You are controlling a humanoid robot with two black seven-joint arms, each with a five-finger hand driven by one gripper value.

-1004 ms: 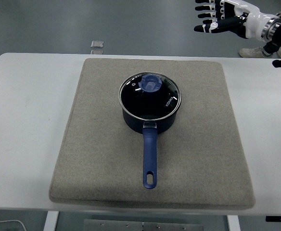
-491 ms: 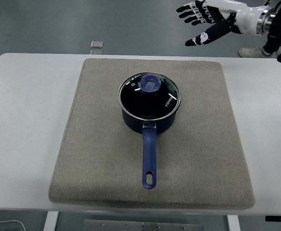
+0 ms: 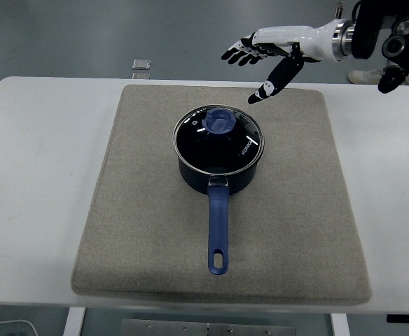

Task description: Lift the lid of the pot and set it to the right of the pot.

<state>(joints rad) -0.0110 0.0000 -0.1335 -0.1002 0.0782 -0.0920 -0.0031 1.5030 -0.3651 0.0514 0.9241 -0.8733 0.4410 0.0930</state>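
Head view, looking down over a white surface (image 3: 36,175) filling most of the frame, grey floor along the top. Centred on it, a large square beige felt mat (image 3: 288,231). Slightly above the middle of the mat, a dark blue pot (image 3: 218,178) with a long blue handle (image 3: 218,231) pointing straight toward the bottom edge of the frame, a hanging hole near its tip. Sitting flat and closed on the pot, a glass pot lid (image 3: 219,141) with a metal rim and a round blue knob (image 3: 218,122) at its centre. Mat to the right of the pot bare.

Upper right of the frame: right hand (image 3: 274,45), white with black joints, coming in from the right edge on a black arm. Palm turned downward, fingers (image 3: 241,53) spread and extended toward the left, thumb angled down toward the mat, holding nothing. Raised over the far edge of the mat, up and to the right of the lid knob, clear of the lid and the pot.

Upper left of the frame, on the floor beyond the far edge of the surface: a small pale square object (image 3: 141,65), too small to make out. Left hand out of view
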